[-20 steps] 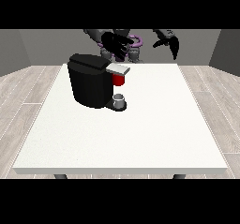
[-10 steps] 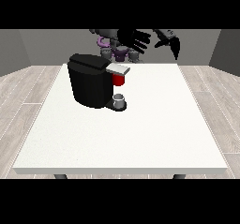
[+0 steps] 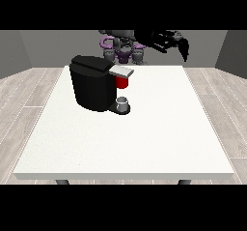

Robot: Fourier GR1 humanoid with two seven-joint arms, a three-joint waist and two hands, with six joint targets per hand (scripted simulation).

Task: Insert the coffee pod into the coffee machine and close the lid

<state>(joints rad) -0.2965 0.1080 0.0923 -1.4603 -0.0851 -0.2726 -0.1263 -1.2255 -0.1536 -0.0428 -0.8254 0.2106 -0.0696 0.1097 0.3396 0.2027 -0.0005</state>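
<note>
The black coffee machine (image 3: 94,82) stands on the white table (image 3: 144,138), left of centre, with its grey lid (image 3: 120,70) sticking out to the right. A red thing at the machine (image 3: 123,82) shows under that lid. A small grey thing (image 3: 123,103) sits on the machine's base below it; I cannot tell it for the pod. The hand from the view's left (image 3: 158,39) is raised high above the table's far edge, right of the robot's body, fingers straight and holding nothing. The hand at the view's right (image 3: 184,47) hangs just beside it, fingers relaxed.
The robot's body (image 3: 123,51) stands behind the far table edge, directly behind the machine. White tabletop stretches to the front and right of the machine. Wooden floor surrounds the table.
The hand from the view's left has swung from above the machine rightwards and up, ending close to the other hand. The hand at the view's right and the machine have stayed put.
</note>
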